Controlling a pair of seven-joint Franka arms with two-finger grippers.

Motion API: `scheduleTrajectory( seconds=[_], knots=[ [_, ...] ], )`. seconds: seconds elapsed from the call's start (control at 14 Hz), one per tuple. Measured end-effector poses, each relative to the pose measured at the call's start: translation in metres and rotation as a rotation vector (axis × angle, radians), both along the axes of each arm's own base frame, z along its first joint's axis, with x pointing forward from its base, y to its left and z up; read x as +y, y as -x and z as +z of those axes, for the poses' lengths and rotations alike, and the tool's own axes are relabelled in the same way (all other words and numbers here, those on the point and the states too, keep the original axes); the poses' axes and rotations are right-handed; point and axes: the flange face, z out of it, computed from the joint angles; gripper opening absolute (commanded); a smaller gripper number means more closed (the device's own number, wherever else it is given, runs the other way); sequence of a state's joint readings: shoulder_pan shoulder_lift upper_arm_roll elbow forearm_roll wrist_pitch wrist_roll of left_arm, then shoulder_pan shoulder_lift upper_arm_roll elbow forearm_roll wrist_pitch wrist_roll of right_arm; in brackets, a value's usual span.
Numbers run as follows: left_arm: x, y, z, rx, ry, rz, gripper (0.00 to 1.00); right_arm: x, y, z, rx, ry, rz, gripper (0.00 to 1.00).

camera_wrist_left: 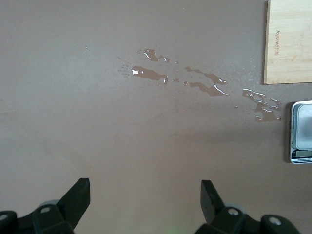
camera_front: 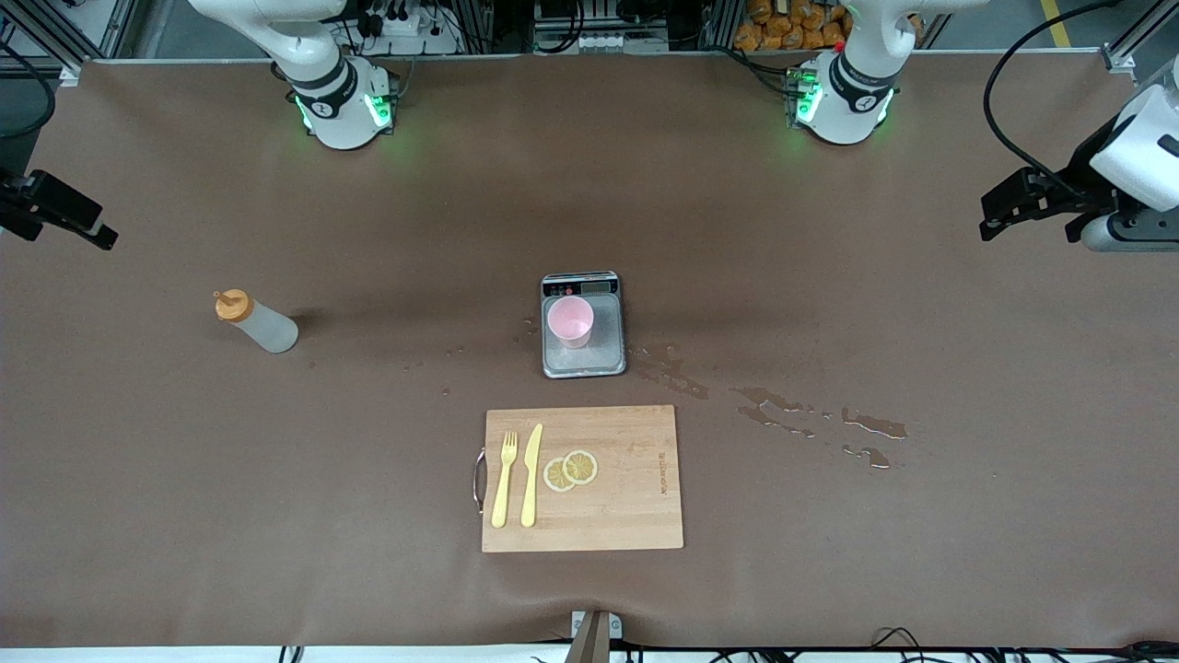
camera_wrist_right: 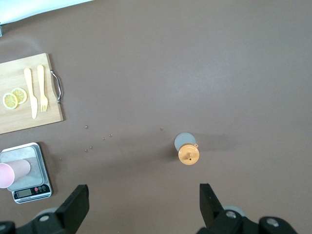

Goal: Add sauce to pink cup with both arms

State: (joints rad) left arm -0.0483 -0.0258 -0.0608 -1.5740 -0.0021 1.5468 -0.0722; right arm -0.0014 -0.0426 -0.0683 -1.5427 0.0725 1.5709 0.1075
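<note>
While both arms wait high at the edges of the brown surface [camera_front: 184, 479] with jaws spread wide and empty, the left gripper [camera_wrist_left: 145, 202] over spilled puddles [camera_front: 811, 419] and the right gripper [camera_wrist_right: 144, 204] over the translucent whitish squeeze bottle of sauce [camera_front: 261, 324], that bottle stands toward the right arm's end. Its soft, likely slick wall suits a mid-body grip. The small light-pink plastic cup [camera_front: 571, 320], light and tippable, sits on the grey kitchen scale [camera_front: 583, 361].

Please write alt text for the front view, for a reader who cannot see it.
A pink cup stands on a grey scale at mid-table; the sauce bottle stands toward the right arm's end, and both grippers, left and right, wait at the table's ends.
</note>
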Motion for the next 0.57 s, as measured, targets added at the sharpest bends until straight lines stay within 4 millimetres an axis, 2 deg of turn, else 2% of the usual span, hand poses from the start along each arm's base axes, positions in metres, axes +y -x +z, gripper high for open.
scheduleTrajectory(
  seconds=[0.57],
  knots=[
    [0.0000, 0.0000, 0.0000, 0.000, 0.000, 0.000, 1.00, -0.0003, -0.0025, 0.0022, -0.023, 0.032, 0.008, 1.00]
  ],
)
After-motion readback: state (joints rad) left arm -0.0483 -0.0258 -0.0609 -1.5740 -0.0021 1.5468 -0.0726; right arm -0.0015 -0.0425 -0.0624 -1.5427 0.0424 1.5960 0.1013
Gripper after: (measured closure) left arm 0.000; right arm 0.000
